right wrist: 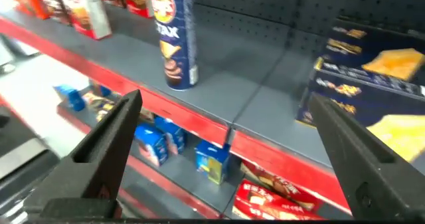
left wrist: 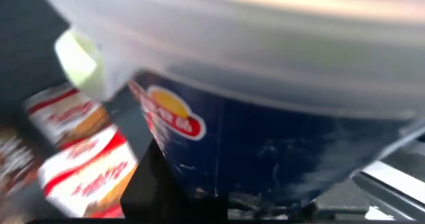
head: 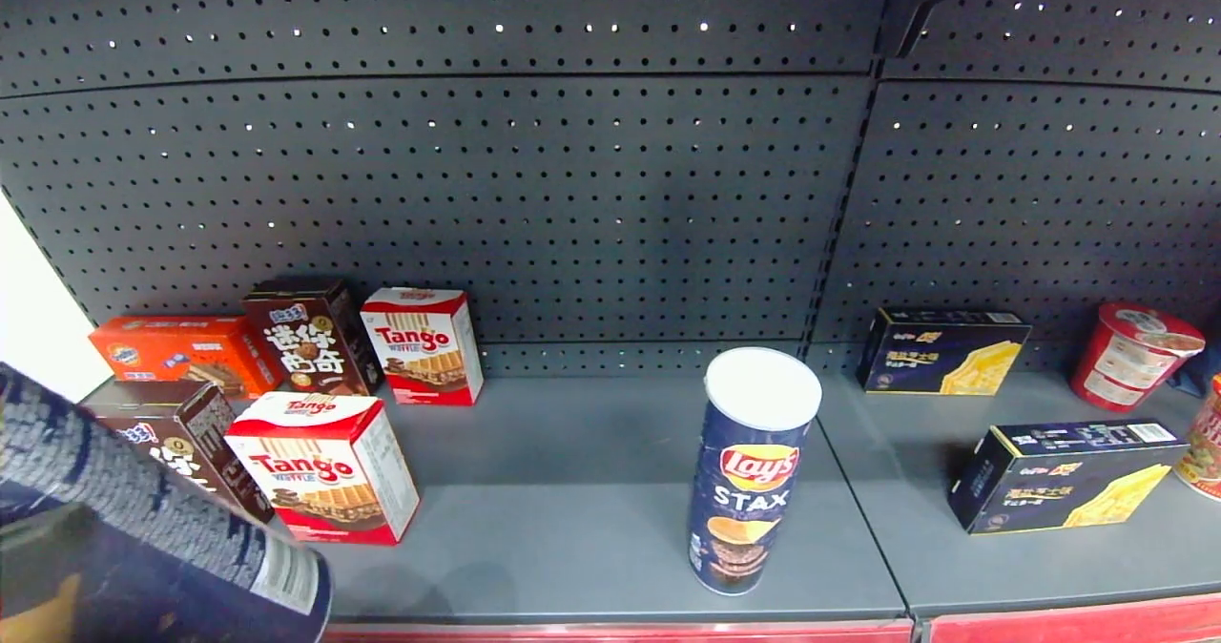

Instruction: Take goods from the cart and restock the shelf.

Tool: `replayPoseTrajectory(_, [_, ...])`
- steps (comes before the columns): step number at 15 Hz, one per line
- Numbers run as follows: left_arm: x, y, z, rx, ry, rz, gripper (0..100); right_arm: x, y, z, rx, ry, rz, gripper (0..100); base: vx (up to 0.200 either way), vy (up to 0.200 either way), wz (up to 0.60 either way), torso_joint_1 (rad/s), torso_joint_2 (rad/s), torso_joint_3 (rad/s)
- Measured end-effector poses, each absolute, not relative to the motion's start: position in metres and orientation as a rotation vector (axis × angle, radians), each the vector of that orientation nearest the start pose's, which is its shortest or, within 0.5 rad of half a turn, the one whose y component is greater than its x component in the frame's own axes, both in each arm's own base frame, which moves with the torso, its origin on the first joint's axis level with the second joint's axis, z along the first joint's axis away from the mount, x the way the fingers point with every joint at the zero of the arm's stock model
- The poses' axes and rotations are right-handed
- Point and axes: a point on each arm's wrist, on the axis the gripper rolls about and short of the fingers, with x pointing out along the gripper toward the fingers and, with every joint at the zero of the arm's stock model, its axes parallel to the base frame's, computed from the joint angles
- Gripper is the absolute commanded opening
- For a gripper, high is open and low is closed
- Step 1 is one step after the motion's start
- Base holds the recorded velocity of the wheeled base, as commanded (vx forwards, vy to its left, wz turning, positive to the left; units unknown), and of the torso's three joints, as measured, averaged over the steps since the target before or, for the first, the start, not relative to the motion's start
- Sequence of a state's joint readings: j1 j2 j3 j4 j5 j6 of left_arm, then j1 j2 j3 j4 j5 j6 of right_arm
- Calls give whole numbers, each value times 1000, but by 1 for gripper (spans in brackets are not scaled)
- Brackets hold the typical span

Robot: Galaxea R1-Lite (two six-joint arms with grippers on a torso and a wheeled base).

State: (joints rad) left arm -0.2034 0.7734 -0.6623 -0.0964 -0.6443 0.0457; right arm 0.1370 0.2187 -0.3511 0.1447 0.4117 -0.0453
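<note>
Chips can (left wrist: pixel 279 151) between left fingers (left wrist: pixel 147 191)

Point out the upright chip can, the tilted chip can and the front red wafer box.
upright chip can (head: pixel 749 490): head view, blue side.
tilted chip can (head: pixel 143 509): head view, printed side.
front red wafer box (head: pixel 305 476): head view, front face.

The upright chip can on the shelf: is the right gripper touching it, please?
Apart. The right wrist view shows the chip can well beyond the right gripper, its fingers open.
</note>
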Motion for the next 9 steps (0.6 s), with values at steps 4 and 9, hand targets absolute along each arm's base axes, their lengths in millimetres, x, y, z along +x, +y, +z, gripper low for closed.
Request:
replayPoseTrajectory(4, [103,-46,264,30,63,-934,0,-38,4,146,-53,-42,534,100,0,0,0,0,0,0])
replayPoseTrajectory(9, [155,-84,259,44,71,-886,0,-35,4,124,-137,-26,531,100,0,0,0,0,0,0])
